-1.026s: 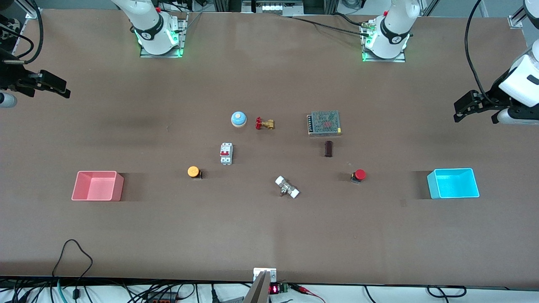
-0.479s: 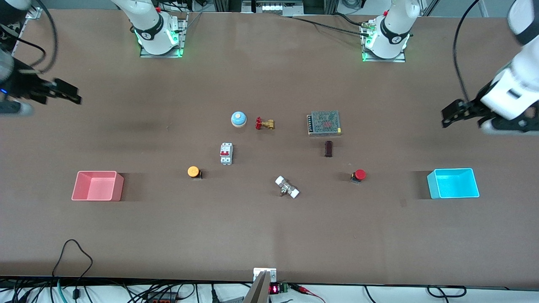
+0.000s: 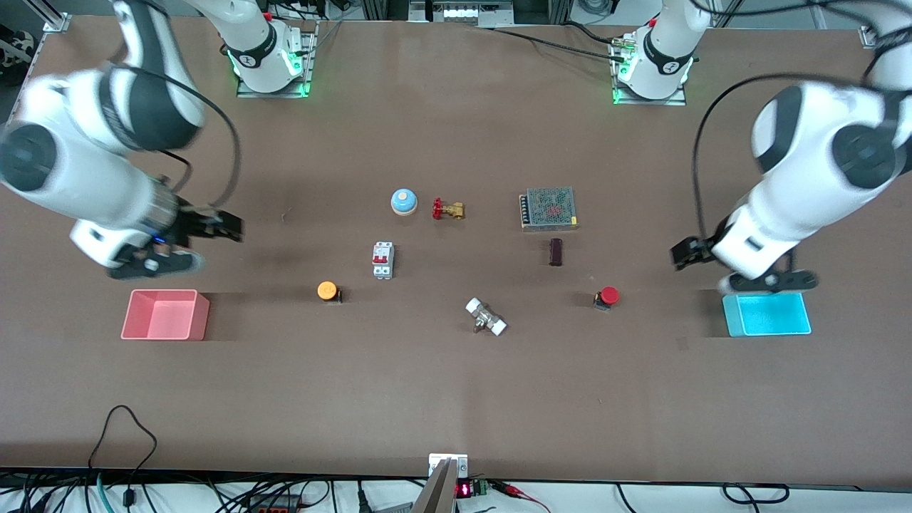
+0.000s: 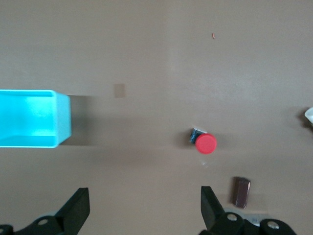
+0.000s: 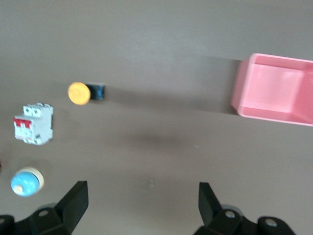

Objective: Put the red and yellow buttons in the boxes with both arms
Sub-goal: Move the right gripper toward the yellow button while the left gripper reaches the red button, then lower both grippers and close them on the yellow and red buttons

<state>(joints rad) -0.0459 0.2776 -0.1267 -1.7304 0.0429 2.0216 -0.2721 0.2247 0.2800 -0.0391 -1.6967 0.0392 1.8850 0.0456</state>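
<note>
The red button [image 3: 608, 296] sits on the table between the dark block and the cyan box [image 3: 767, 315]; it also shows in the left wrist view [image 4: 205, 143] with the cyan box [image 4: 32, 119]. The yellow button [image 3: 328, 291] sits beside the pink-red box [image 3: 164, 314]; the right wrist view shows the yellow button [image 5: 79, 93] and the pink-red box [image 5: 274, 90]. My left gripper [image 3: 685, 251] is open and empty over bare table between the red button and the cyan box. My right gripper [image 3: 226, 228] is open and empty over bare table above the pink-red box's corner.
A blue dome bell [image 3: 404, 201], a brass valve with red handle [image 3: 447, 209], a white circuit breaker [image 3: 382, 260], a metal power supply [image 3: 548, 209], a dark block [image 3: 556, 251] and a white-ended fitting [image 3: 486, 317] lie mid-table.
Both arms have swung in from the table's ends toward the middle and lower in the front view. The left gripper now hangs near the cyan box, the right near the pink-red box.
</note>
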